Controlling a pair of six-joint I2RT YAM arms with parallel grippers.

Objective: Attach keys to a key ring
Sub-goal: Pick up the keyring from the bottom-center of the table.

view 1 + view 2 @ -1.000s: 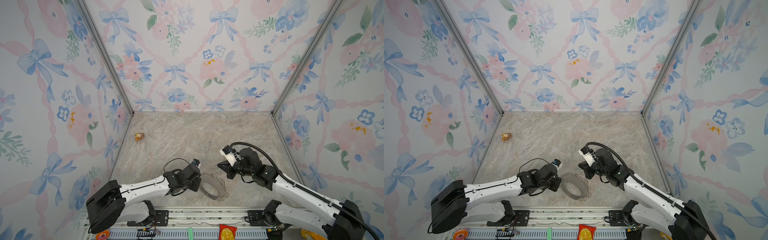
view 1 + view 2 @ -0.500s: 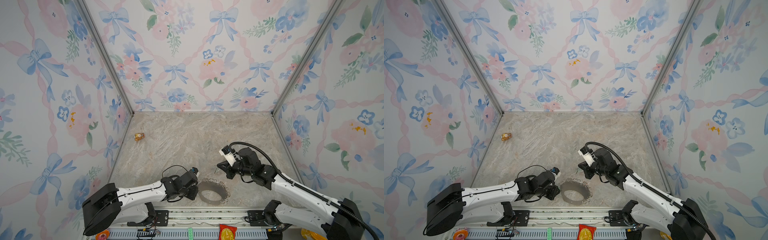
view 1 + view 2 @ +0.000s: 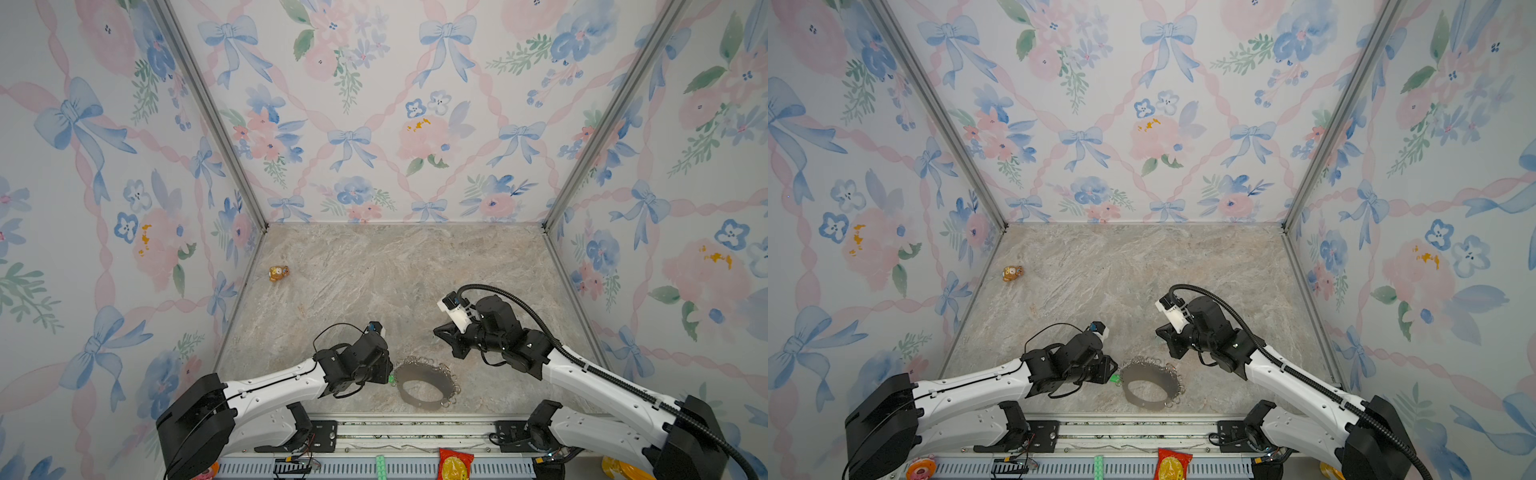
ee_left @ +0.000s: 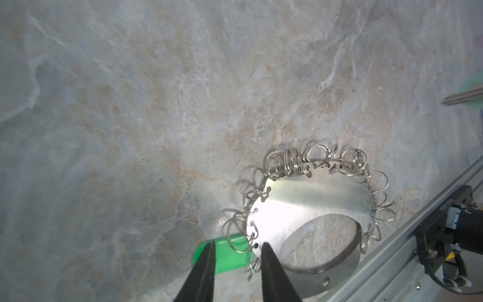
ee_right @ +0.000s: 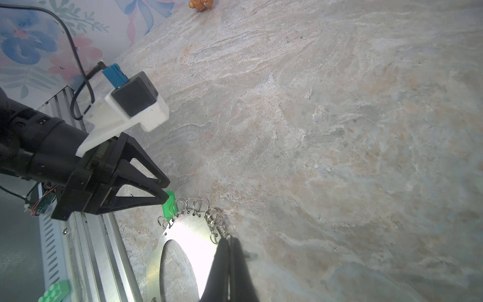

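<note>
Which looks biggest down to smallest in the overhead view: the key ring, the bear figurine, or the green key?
In a top view:
1. key ring, clearly the widest.
2. bear figurine, small, and farther from the camera.
3. green key, only a sliver shows, so its full size is unsure.

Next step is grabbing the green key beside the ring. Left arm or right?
Left. Its claw is open right over the green key, tips either side of it, at the ring's edge. The right claw is shut and farther from that key.
</note>
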